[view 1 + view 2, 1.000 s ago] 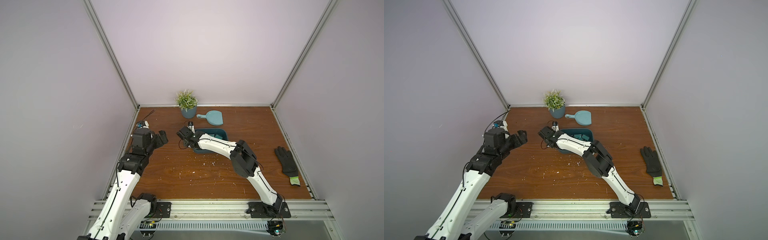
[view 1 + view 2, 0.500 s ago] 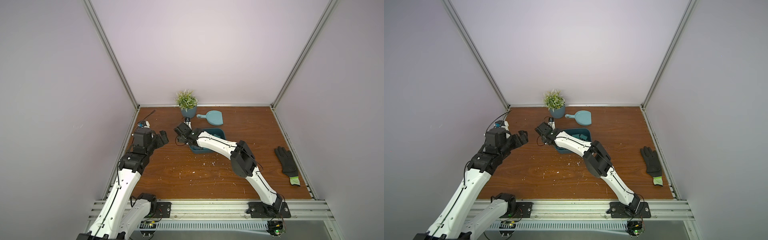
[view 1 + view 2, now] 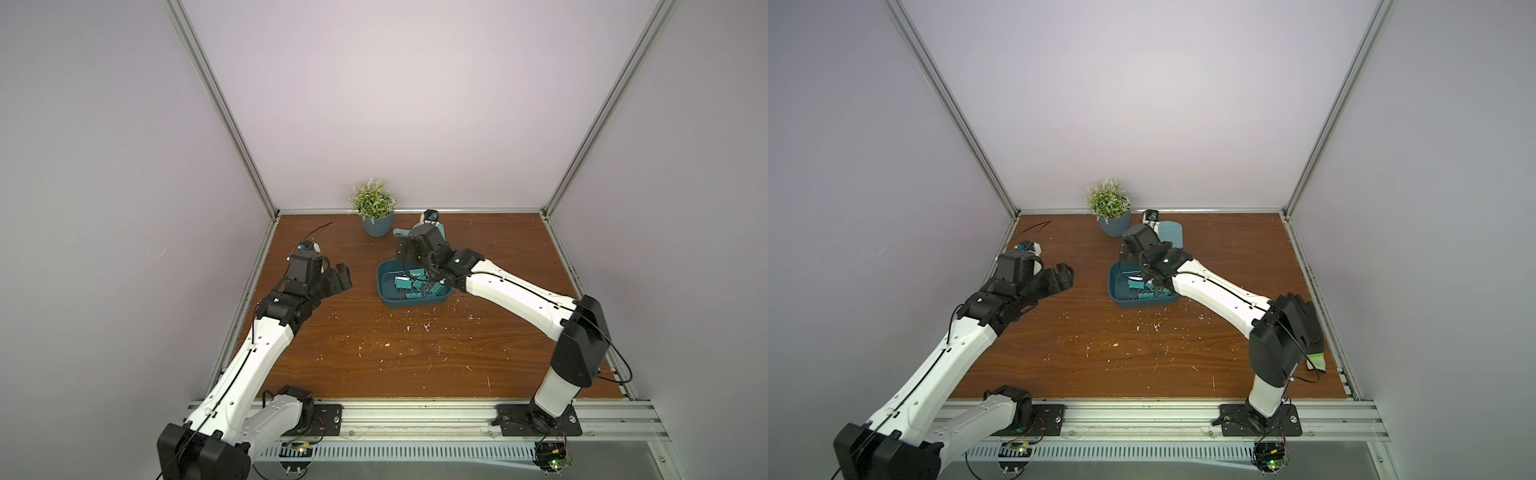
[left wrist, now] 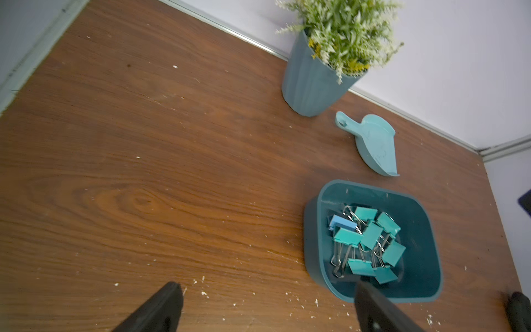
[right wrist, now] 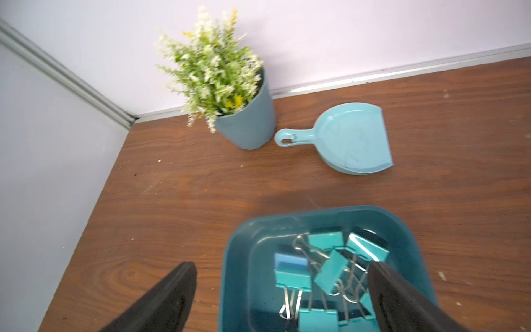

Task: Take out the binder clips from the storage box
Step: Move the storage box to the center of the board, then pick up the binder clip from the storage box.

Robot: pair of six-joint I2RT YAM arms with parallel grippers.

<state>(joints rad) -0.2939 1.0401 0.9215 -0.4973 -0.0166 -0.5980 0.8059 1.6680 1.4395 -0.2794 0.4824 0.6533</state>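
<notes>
Lilac walls close off three sides of a scuffed wooden bench (image 3: 374,353). In both top views the storage box (image 3: 409,303) sits just past the bench's middle, toward 12 o'clock. The binder clips (image 3: 409,284) are heaped inside it, and none lies on the wood. A second ago the right pincer (image 3: 406,258) was clenched at the box's 9 o'clock rim. Now it has let go, empty, and swung round to hover near the 11 o'clock corner. The left pincer (image 3: 343,277) waits at 9 o'clock of the box, well apart, spread wide and empty, much where it was.

From the left wrist, its fingers (image 4: 161,307) frame bare wood and the near wall of the box. I count seven teal clips and one blue clip (image 4: 342,223), their wire handles tangled together.

From the right wrist, the jaws stand fully released, one finger over bare bench outside the rim, the other above the clips. Beyond stand the plant pot (image 5: 247,126) and the dustpan (image 5: 353,138), toward the back wall.

I judge that closing brought nothing out: all eight remain, and the first pick is still to make. The tangled handles may drag a neighbour along.
</notes>
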